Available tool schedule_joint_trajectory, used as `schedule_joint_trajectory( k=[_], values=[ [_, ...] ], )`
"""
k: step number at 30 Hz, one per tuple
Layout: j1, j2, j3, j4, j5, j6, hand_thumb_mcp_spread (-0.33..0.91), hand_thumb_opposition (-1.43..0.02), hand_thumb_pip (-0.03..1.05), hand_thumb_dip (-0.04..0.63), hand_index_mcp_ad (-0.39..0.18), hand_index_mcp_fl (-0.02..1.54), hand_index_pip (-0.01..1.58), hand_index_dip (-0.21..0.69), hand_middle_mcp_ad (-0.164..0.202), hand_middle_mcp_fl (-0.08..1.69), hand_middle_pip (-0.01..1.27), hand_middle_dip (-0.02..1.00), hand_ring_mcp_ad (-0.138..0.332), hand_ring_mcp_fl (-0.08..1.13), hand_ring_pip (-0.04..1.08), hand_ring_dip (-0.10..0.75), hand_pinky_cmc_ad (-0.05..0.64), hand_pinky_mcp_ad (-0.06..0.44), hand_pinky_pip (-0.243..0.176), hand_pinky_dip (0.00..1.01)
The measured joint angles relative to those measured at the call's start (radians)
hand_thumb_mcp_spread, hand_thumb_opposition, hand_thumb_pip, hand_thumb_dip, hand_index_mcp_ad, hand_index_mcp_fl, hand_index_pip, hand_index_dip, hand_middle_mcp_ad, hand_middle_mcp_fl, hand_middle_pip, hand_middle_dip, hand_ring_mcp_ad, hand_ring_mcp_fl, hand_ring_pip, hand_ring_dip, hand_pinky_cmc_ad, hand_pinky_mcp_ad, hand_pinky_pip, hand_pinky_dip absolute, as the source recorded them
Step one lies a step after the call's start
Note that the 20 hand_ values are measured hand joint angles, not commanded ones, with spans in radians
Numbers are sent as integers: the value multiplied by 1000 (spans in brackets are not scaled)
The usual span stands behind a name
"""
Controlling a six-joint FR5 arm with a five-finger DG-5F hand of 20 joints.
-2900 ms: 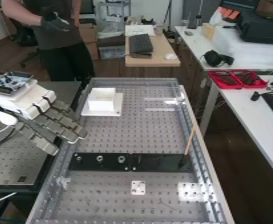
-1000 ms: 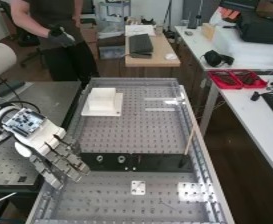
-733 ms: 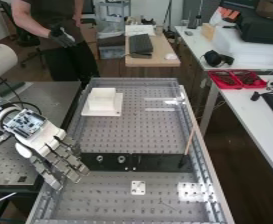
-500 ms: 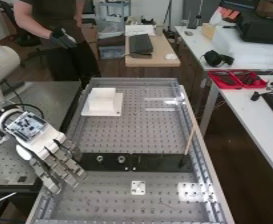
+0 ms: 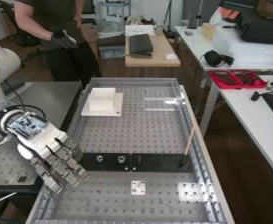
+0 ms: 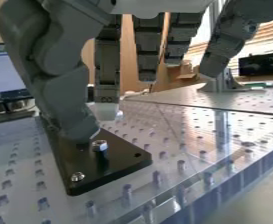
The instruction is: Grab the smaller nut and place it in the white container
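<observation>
Open hand (image 5: 45,144) beside the smaller nut (image 6: 99,145): line up, then pinch

I have the hand low over the near-left part of the bench, its fingers (image 6: 147,47) fairly straight and parted from the thumb (image 6: 72,107), with nothing held. The thumb's tip is just beside the smaller nut; whether they touch, I can't tell. The nut sits near the end of the black bar (image 6: 123,165), and I judge the step in hand to be lining up the grasp.

I'd centre the nut between thumb and fingertips before closing, then bring both sides in slowly and evenly, low on its flanks. Closing from the thumb side alone could knock it over or flick it off the bar. (From this far away I trust the wrist camera more than my nerves.) The screw head (image 6: 77,176) by the nut is no target.

Further along the bar stand the larger nut (image 5: 100,159) and then the bearing (image 5: 121,159), so I'd keep the fingers clear of both and lift straight up. Beyond, up the bench, the white container (image 5: 102,101) waits on its white plate (image 5: 113,112).
</observation>
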Motion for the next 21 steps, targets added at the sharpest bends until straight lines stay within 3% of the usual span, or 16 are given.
schedule_joint_trajectory(
  k=[4,21],
  values=[
    [8,-8,-1,23,-1,-36,412,-857,684,274,-124,133,1513,126,86,197,143,222,80,5,120,58,374,239,-12,246],
    [-8,-36,12,44,-24,-84,412,-857,684,274,-124,134,1534,126,86,206,140,225,80,5,120,65,377,239,-9,241]
  ],
)
